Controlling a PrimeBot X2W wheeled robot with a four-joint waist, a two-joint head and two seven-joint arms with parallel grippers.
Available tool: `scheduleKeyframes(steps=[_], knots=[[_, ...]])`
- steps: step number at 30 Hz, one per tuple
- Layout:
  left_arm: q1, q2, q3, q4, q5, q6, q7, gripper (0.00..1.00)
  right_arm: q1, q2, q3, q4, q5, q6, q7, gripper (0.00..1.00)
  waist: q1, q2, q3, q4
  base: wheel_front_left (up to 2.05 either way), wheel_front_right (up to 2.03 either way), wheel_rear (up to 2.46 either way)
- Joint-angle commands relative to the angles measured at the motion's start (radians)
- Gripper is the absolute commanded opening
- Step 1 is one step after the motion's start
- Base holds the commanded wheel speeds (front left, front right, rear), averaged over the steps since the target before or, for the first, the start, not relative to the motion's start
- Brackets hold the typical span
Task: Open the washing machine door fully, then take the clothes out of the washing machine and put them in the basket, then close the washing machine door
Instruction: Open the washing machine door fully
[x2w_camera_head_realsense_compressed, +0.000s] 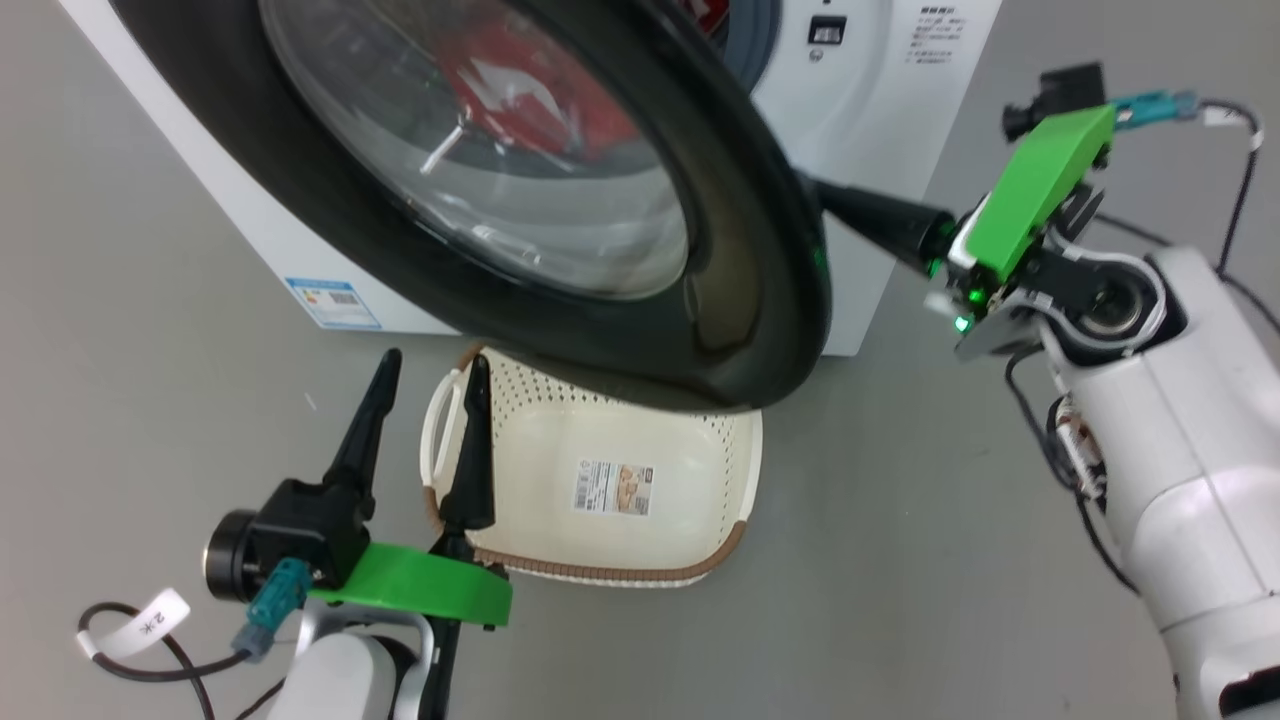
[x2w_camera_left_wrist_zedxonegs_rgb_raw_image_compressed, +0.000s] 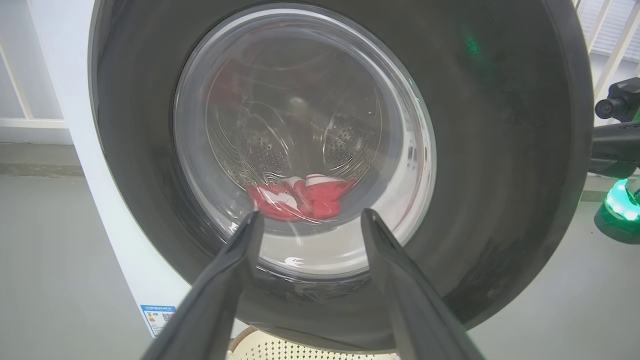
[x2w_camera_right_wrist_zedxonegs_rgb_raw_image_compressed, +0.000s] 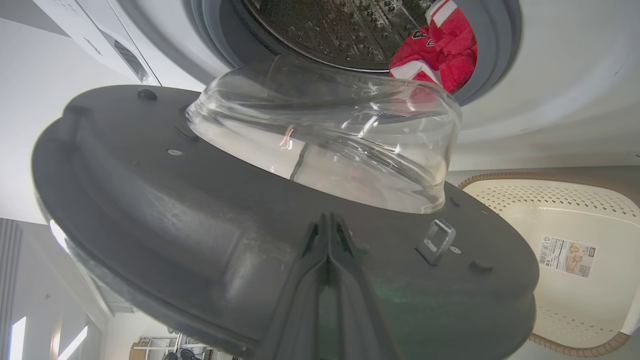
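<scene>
Right wrist view reveals a latch hook (x2w_camera_right_wrist_zedxonegs_rgb_raw_image_compressed: 436, 239) behind the washing machine door (x2w_camera_right_wrist_zedxonegs_rgb_raw_image_compressed: 150, 200).

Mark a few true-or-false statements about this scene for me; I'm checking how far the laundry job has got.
1. The basket holds no clothes. True.
2. The clothes lie on the floor. False: they are in the drum.
3. The left gripper is open. True.
4. The right gripper grips a red garment. False: it is shut on nothing, with its tips at the inner face of the door.
5. The door is shut. False: it stands swung out from the machine, above the basket.
</scene>
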Motion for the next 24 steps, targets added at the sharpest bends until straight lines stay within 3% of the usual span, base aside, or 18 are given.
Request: scheduleKeyframes(steps=[1, 10, 24], knots=[[0.007, 0.016, 0.037, -0.019, 0.012, 0.008, -0.012, 1.00, 0.018, 0.027, 0.017, -0.038, 0.014, 0.008, 0.011, 0.00, 0.0000, 0.0000, -0.034, -0.011, 0.00, 0.00, 0.00], [0.042, 0.016, 0.035, -0.013, 0.015, 0.012, -0.012, 1.00, 0.120, 0.057, 0.046, -0.078, 0.054, 0.008, 0.030, 0.00, 0.0000, 0.0000, -0.102, -0.003, 0.00, 0.00, 0.00], [0.082, 0.019, 0.027, -0.016, 0.009, 0.029, -0.005, 1.00, 0.216, 0.068, 0.102, -0.138, 0.120, 0.008, 0.054, 0.00, 0.0000, 0.0000, -0.156, 0.089, 0.00, 0.00, 0.00]])
